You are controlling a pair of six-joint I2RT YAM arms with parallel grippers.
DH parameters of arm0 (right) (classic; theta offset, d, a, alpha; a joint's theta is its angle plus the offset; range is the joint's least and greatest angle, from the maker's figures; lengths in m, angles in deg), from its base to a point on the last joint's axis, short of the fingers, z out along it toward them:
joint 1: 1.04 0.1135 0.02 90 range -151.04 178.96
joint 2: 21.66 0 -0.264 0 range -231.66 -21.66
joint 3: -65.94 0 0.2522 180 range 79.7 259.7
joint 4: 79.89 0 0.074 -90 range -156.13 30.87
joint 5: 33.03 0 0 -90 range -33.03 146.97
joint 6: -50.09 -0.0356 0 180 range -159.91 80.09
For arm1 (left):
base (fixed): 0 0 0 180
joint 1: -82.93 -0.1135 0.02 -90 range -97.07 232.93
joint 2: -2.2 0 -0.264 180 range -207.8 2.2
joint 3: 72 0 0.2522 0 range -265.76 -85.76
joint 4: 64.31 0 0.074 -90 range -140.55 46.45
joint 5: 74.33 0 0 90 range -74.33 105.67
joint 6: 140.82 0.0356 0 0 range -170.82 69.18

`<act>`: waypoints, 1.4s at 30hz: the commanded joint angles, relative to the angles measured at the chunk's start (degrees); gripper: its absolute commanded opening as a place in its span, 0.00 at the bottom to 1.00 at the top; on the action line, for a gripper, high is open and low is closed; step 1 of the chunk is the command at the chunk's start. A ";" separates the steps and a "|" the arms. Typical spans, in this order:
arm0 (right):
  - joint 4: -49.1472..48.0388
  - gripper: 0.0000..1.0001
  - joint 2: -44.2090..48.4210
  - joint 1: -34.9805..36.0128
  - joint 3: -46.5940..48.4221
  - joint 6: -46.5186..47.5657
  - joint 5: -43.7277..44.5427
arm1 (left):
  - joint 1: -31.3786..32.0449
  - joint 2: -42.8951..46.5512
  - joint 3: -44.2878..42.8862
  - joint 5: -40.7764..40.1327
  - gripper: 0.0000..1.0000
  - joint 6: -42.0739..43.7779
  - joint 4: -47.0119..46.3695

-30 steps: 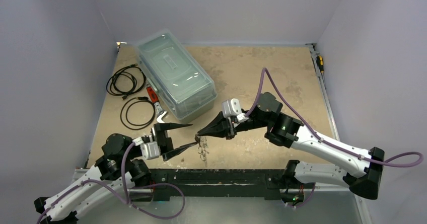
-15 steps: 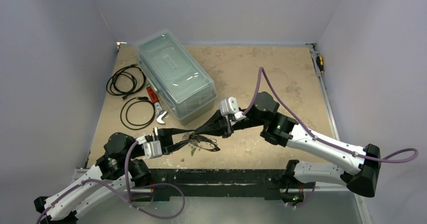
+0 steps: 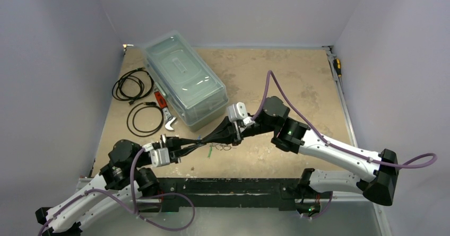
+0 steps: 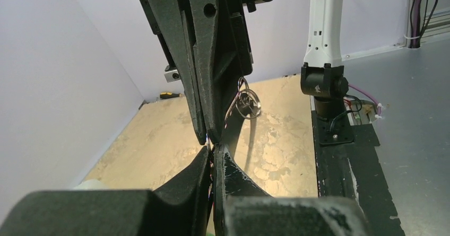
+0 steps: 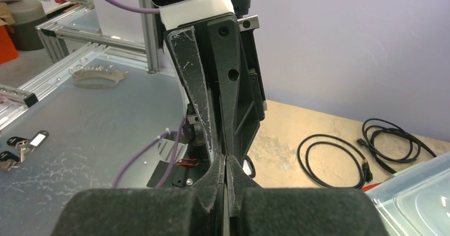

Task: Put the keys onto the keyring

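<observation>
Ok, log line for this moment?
left gripper: jaws shut, tip-to-tip with right | right gripper: jaws shut on keyring | keyring: hanging in air beside tips

The top external camera hangs high, above and behind the arms. It looks down and forward over the whole tabletop (image 3: 265,77), from afar, with the arm bases at 6 o'clock.

The left wrist camera sits right behind the left claw (image 4: 213,150). It looks along the fingers, very close, towards the right arm's base (image 4: 325,85) at 2 o'clock.

The right wrist camera sits equally close behind the right claw (image 5: 225,159) and faces the opposite way. The coiled black cables (image 5: 300,159) lie at 3 o'clock.

Each wrist view shows the other claw descending from 12 o'clock. The overhead view shares that meeting point, and it shows the cables at 9 o'clock.
</observation>
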 commanded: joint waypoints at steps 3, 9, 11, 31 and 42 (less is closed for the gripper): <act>1.57 0.01 1.14 0.10 0.83 1.34 0.27 | -0.02 -0.50 -2.92 -3.46 0.00 -0.19 0.81; 13.72 0.37 1.23 0.06 6.18 5.46 4.33 | 0.00 -1.67 -3.67 -3.74 0.00 -0.19 1.77; 18.84 0.39 1.18 0.07 8.41 6.92 6.23 | -0.02 -1.80 -3.72 -3.74 0.00 -0.19 1.90; 46.24 0.39 -8.27 0.15 25.29 15.05 5.31 | 0.03 -3.93 -4.23 -2.78 0.00 -0.75 2.48; 45.05 0.35 -9.40 0.23 25.20 15.57 3.64 | -0.01 -4.45 -4.31 -2.97 0.00 -0.89 2.61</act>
